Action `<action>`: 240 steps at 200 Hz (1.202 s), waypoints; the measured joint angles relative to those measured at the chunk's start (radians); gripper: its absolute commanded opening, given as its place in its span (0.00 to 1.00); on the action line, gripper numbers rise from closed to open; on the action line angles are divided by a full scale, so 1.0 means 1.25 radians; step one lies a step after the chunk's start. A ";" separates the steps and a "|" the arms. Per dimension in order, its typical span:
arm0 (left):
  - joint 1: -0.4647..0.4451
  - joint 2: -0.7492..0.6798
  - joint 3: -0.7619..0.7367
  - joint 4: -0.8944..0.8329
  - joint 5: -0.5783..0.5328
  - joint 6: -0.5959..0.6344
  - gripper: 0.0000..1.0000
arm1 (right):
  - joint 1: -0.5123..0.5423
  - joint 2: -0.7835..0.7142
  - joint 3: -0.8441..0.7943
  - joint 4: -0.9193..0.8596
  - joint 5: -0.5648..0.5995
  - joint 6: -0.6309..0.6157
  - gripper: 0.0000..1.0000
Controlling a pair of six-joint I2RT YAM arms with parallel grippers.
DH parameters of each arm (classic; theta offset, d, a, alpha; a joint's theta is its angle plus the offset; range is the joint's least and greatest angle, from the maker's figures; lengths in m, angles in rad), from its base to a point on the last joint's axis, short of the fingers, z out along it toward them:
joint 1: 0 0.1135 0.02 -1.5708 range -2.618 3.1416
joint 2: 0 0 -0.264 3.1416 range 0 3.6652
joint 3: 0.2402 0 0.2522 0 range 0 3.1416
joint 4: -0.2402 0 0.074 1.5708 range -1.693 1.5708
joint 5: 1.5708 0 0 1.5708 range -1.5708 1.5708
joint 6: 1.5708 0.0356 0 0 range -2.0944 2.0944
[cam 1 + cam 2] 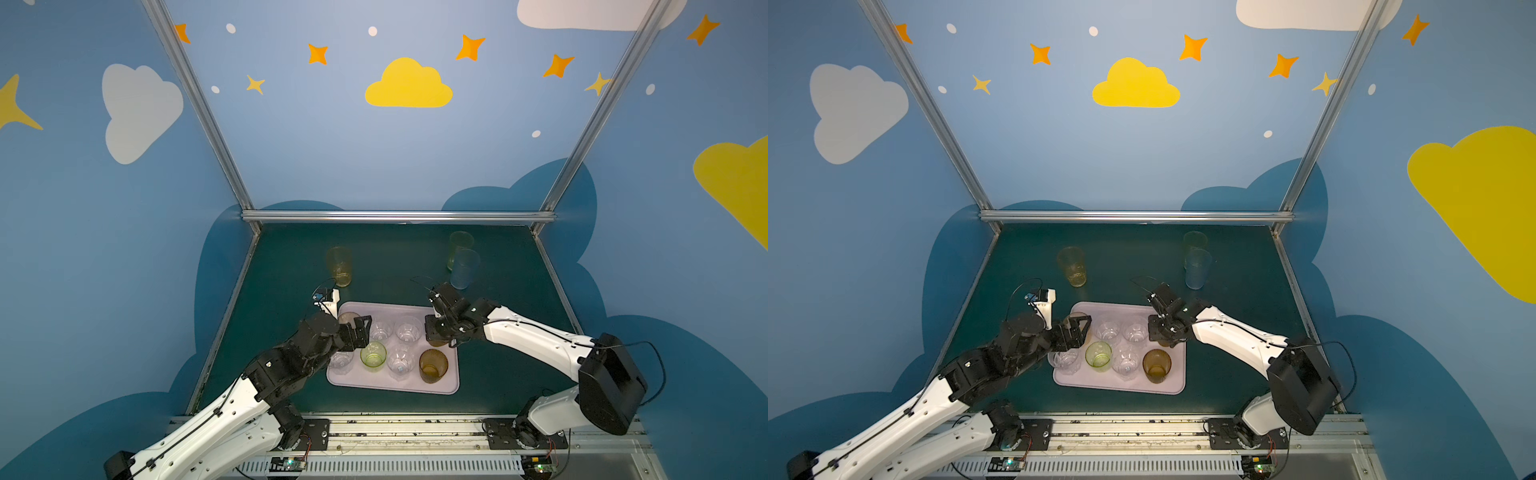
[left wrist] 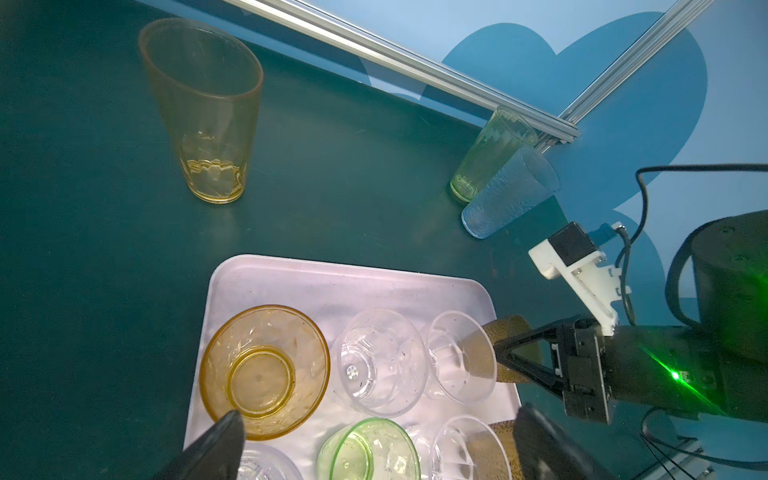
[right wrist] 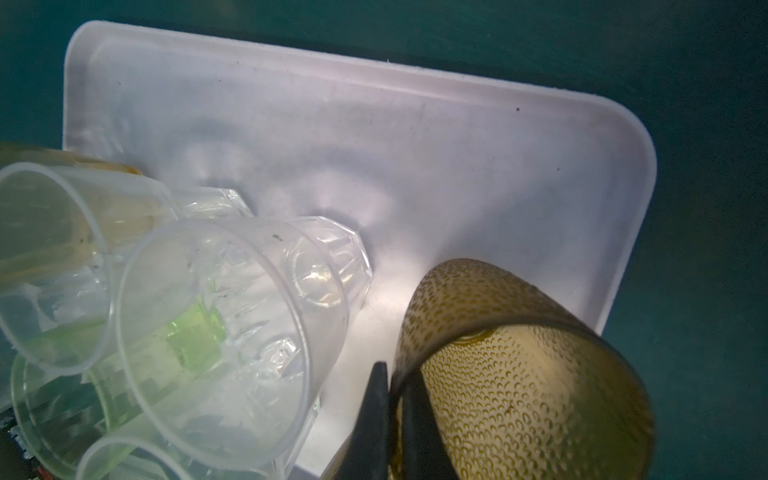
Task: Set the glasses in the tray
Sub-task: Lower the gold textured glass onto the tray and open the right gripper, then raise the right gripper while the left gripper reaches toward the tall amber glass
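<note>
The right end effector [image 3: 390,374] gripped a brown glass [image 3: 519,374] by its wall at the far right corner of the tray [image 3: 457,145]. It needed to seat flat, away from the clear glass [image 3: 232,324], before release. The left end effector [image 2: 376,419] hung released nearby.

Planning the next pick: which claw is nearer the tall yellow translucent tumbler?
Left. The left claw hangs open over the far-left corner of the pale lilac rectangular tray, near the yellow tumbler; the right claw, shut on a brown textured glass, is at its right side.
</note>
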 measured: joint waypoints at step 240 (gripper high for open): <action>0.023 0.123 0.052 -0.013 -0.064 0.010 1.00 | 0.009 -0.179 0.067 -0.156 0.114 0.009 0.75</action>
